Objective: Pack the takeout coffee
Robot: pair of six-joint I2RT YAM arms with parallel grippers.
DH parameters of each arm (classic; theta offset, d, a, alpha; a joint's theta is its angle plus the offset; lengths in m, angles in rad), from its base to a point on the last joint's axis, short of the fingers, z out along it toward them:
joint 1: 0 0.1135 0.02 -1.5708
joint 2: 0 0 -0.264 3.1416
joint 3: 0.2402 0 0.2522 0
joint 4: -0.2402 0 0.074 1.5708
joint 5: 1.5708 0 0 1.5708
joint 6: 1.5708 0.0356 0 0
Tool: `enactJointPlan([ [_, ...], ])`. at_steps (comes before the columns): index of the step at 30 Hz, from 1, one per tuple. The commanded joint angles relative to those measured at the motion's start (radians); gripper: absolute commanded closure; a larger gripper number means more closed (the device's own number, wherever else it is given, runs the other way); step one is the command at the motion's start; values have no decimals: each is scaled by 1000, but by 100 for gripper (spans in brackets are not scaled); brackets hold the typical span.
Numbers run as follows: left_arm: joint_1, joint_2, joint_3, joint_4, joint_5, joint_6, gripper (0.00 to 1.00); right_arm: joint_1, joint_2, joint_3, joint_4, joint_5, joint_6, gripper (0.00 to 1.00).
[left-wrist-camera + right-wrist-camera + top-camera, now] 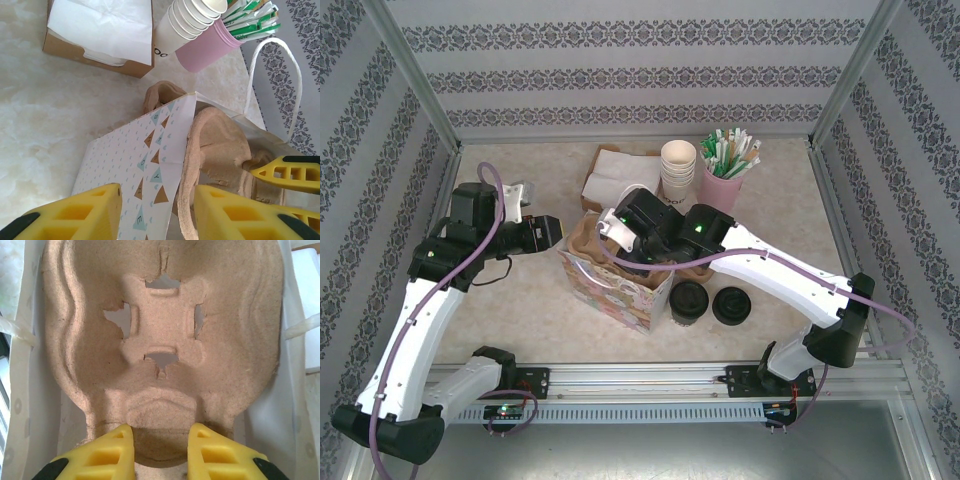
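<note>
The takeout coffee (689, 303), a dark cup under a black dome lid, stands on the table just right of the patterned paper bag (620, 290). A brown pulp cup carrier (160, 335) sits in the bag's mouth. My right gripper (161, 432) reaches into the bag from above, shut on the carrier's narrow middle. My left gripper (157, 194) is at the bag's left side and open. The bag's printed wall (130, 165) and the carrier's rim (220, 140) stand between its fingers, with gaps on both sides.
A squat pile of black lids (732, 305) lies right of the coffee. Behind the bag are a cardboard box of white napkins (615, 175), a stack of cream paper cups (678, 168) and a pink holder of green-and-white sticks (725, 180). Patterned walls enclose the table.
</note>
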Motion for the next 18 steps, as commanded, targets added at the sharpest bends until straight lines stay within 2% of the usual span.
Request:
enactJointPlan([
  [1, -4, -14, -15, 36, 3, -17, 57, 11, -21, -18, -12, 15, 1, 76],
  [13, -11, 11, -40, 43, 68, 3, 53, 12, -67, -42, 57, -9, 27, 76],
  [18, -16, 28, -49, 47, 85, 10, 54, 12, -68, -41, 43, 27, 33, 77],
])
